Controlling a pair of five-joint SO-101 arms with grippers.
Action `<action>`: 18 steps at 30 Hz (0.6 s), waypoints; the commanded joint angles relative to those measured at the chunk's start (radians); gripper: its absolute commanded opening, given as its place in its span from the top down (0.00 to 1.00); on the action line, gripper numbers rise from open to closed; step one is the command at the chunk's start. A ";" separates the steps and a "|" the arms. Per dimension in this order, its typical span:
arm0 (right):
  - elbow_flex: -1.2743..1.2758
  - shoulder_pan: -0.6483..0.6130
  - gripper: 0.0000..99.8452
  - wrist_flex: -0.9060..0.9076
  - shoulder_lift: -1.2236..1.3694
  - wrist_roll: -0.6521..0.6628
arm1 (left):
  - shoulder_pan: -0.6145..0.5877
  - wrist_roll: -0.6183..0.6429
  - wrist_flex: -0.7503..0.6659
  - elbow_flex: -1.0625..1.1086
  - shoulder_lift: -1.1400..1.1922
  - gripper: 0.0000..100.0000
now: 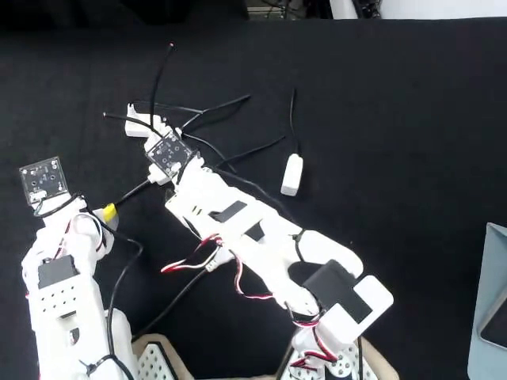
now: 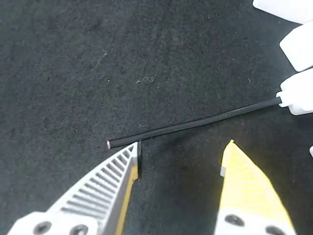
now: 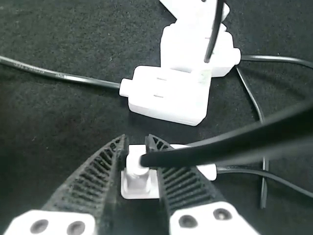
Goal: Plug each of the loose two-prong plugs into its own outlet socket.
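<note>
A fixed overhead camera looks down on the black table (image 1: 412, 103) from the arm-base side, far enough back to take in both arms. The left wrist camera sits just behind the left gripper (image 2: 182, 152), fingers spread, facing close down at the table and a black cord (image 2: 195, 125), which the high view also shows beside that gripper's yellow tip. The right wrist camera looks closely past the right gripper (image 3: 136, 147), clamped on a white plug (image 3: 133, 180), toward the white outlet block (image 3: 168, 95), which the high view places at upper left.
</note>
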 commanded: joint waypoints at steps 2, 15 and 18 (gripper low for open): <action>-0.042 -0.006 0.98 0.034 -0.028 0.040 | -0.001 0.003 -0.017 -0.001 -0.018 0.73; -0.108 -0.012 0.87 0.281 -0.197 0.034 | -0.001 0.002 -0.017 -0.001 -0.018 0.73; -0.090 -0.012 0.93 0.279 -0.189 0.034 | -0.001 0.002 -0.017 -0.001 -0.018 0.73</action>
